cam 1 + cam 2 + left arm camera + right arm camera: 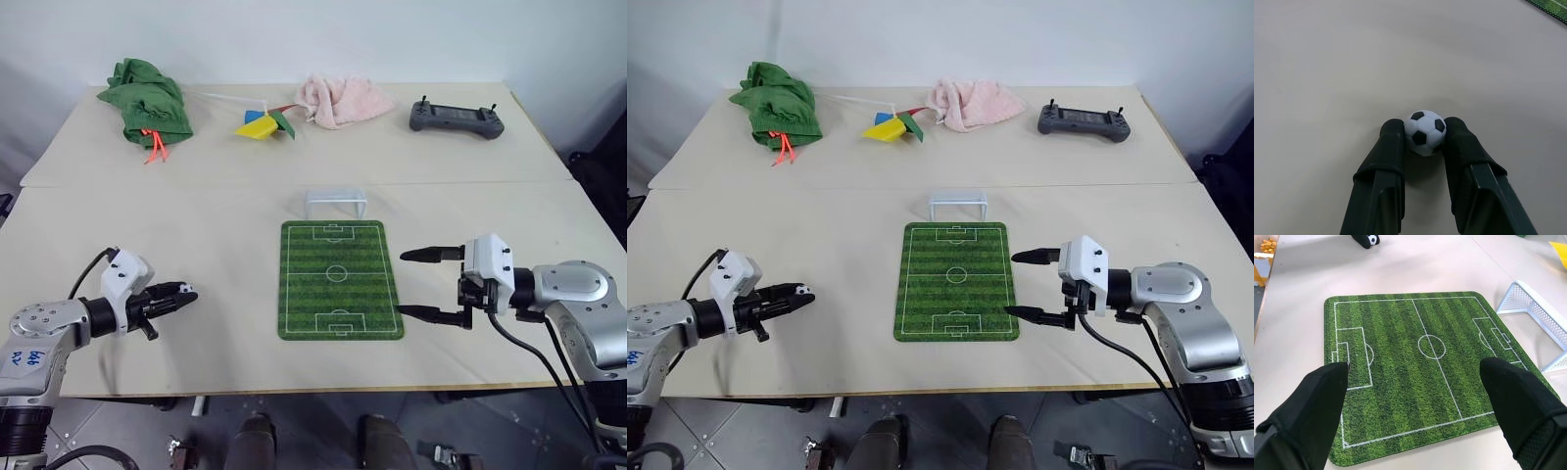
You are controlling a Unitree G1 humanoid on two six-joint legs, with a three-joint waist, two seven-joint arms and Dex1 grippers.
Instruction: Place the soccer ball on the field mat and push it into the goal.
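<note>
Ball: from the head views I see the ball [799, 289] at the tips of my left gripper [795, 293], over the bare table [196, 196], well left of the mat [340, 280].
Mat: it lies flat at the table's middle, with the goal [335, 204] just past its far short edge; I cannot tell if they touch.
Right gripper: my right gripper [428, 284] hangs just beside the mat's right edge, its two fingers spread wide, one above the other, with nothing between them.
Far side: a green cloth [147, 98], a pink cloth [343, 101], some coloured paper pieces [265, 124] and a black controller [457, 118] lie along the back of the table.
Left wrist view: the ball [1424, 132] sits between my two black fingers [1387, 161], which press it from both sides at their tips. One corner of the mat [1550, 6] shows at the edge.
Right wrist view: both fingers [1312, 406] stand far apart and empty in front of the mat [1400, 362]. The goal [1537, 318] stands by one short end. Beyond the mat I see the left gripper's tip with the ball [1372, 240].
</note>
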